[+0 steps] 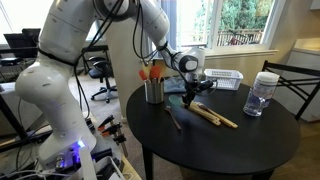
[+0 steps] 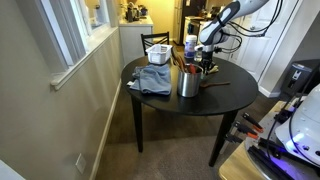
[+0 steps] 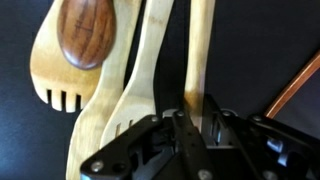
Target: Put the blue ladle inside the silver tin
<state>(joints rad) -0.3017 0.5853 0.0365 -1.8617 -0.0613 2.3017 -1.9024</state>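
The blue ladle (image 1: pixel 188 98) is in my grip just above the round black table (image 1: pixel 230 145), its turquoise head just showing under my gripper (image 1: pixel 194 92). In the wrist view its pale slim handle (image 3: pixel 200 50) runs down between the jaws of the gripper (image 3: pixel 190 112), which look shut on it; the head is hidden there. The silver tin (image 1: pixel 154 91) stands upright a little to one side of the gripper, with orange-red utensils sticking out. It also shows in an exterior view (image 2: pixel 188 82), with the gripper (image 2: pixel 207 63) just behind it.
Pale wooden spatulas (image 1: pixel 215 114) (image 3: pixel 130 90) and a brown-headed spoon (image 3: pixel 85 35) lie beside the ladle. A thin dark-handled utensil (image 1: pixel 172 115), a clear jar (image 1: pixel 262 93), a white slatted basket (image 1: pixel 222 80) and a blue-grey cloth (image 2: pixel 150 78) also sit on the table.
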